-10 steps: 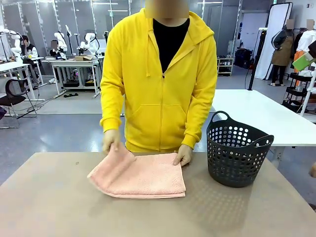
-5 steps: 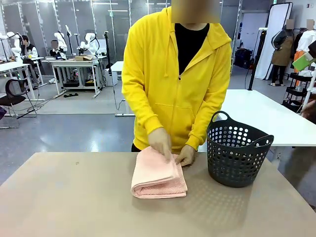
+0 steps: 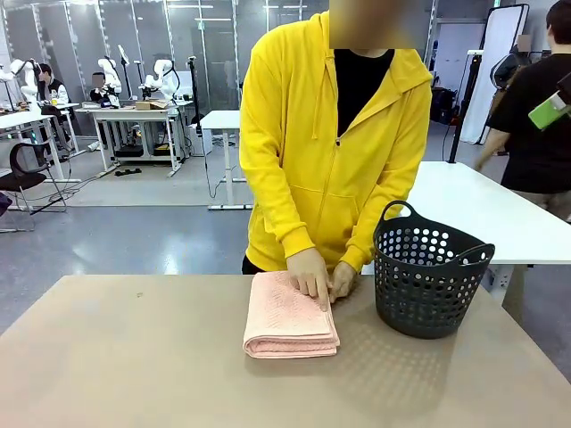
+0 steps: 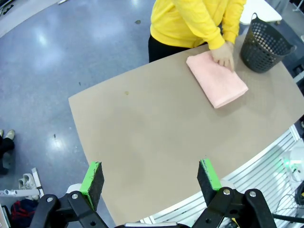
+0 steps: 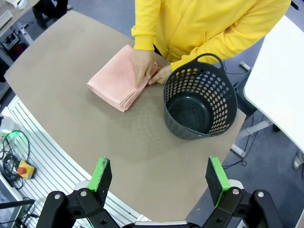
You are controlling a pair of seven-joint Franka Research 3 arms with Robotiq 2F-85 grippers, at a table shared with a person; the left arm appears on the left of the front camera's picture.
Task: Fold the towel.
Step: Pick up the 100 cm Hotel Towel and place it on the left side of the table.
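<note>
The salmon-pink towel lies folded into a narrow stack on the tan table, just left of the dark basket. A person in a yellow hoodie stands at the far edge and presses both hands on the towel's far right corner. The towel also appears in the left wrist view, and the towel in the right wrist view. My left gripper hangs open high above the table, nothing between its green pads. My right gripper is open too, high above the near edge.
A dark perforated plastic basket stands empty at the right of the towel, seen from above as basket. A white table stands behind it. Another person walks at the far right. The table's left half is bare.
The person has folded the wide towel over from left to right into a narrow stack and stepped rightward. Both hands now rest together on its far corner. The grippers stay open.
</note>
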